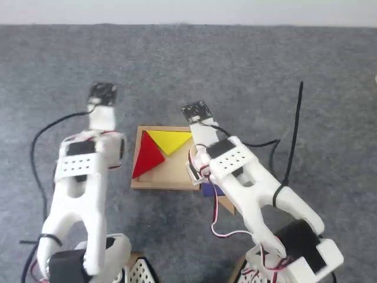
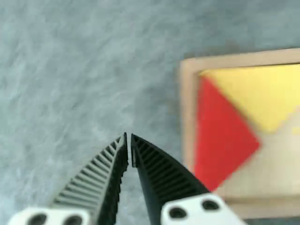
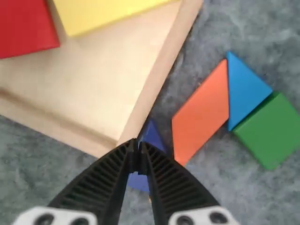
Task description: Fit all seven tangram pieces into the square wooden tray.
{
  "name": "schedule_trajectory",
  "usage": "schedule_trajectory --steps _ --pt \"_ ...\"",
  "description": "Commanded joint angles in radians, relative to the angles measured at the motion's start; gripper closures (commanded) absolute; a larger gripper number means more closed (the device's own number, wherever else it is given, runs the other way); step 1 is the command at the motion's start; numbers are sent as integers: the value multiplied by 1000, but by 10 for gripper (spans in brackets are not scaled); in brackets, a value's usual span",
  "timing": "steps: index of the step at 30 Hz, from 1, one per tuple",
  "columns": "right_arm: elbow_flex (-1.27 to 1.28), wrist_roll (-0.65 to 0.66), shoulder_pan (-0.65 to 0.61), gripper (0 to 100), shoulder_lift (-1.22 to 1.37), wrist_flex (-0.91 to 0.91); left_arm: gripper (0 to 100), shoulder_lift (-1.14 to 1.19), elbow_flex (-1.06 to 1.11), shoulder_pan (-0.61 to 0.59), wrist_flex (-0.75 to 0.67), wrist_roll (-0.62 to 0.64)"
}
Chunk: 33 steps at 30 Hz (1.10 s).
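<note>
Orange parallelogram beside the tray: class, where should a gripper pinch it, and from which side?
Probably from straight above, since the orange parallelogram lies flat on the carpet. Pinch across its two long slanted edges near the middle: both look free, while one short edge abuts the blue triangle.

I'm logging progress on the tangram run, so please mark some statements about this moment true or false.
The red triangle lies inside the wooden tray. True.
The green square is in the tray. False: it lies on the carpet outside it.
The yellow triangle touches the red triangle. True.
The orange parallelogram lies apart from the light blue triangle. False: their edges meet.
The left arm's jaws stand wide open. False: they are shut, over the carpet beside the tray.
</note>
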Motion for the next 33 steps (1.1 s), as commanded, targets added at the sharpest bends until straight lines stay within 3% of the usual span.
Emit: schedule_trajectory --steps 1,6,9,13,19,33 --pt "32 -5 36 990 -67 -99 987 2 -177 126 135 -32" --pt "75 43 36 990 -70 -168 986 132 -203 239 129 43" --pt "74 44 35 990 -70 -165 985 235 -182 221 58 78" --pt "71 44 36 990 -70 -165 986 321 -180 212 54 29" --pt "75 46 41 990 -68 -199 987 311 -137 204 117 29" --pt "104 46 42 990 -67 -243 987 308 -70 245 95 84"
